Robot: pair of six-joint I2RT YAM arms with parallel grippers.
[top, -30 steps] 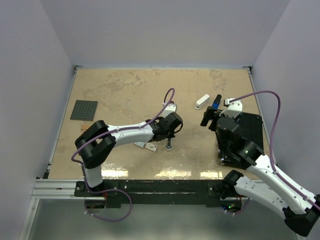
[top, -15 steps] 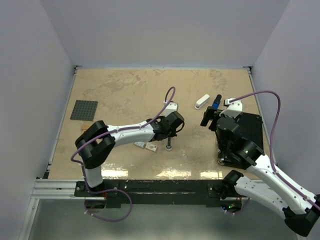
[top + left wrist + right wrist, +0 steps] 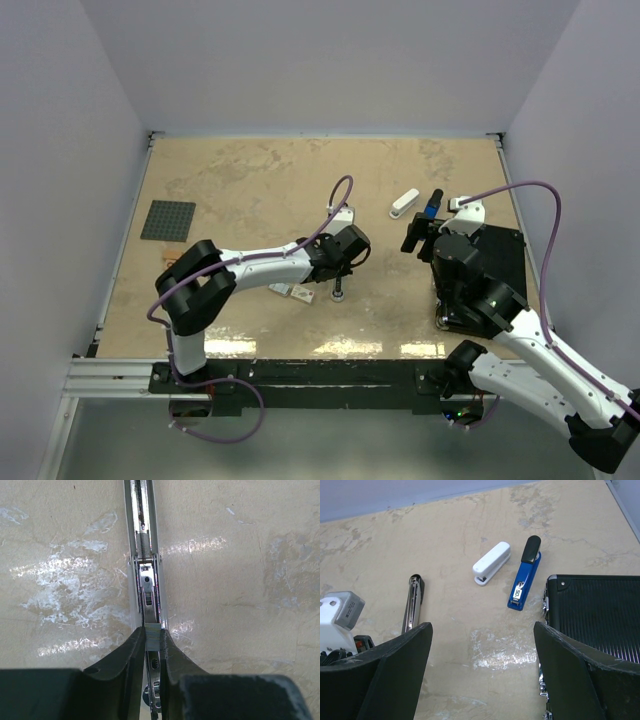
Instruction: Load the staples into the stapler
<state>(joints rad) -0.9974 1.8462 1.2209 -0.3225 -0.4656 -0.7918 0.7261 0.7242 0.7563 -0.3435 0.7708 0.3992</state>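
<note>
STAPLES OVER THE RAIL: Your left gripper clenches a short strip of staples at centre frame, directly above the open stapler and its metal channel. Judge the strip light and stiff but brittle along its glued seams. Hold it by the flat sides, as here, and squeeze gently. The channel walls leave little room, and the spring lies in the upper stretch. Your right gripper hangs spread wide, holding nothing. Near it sit a white stapler, a blue stapler and a black case at right.
</note>
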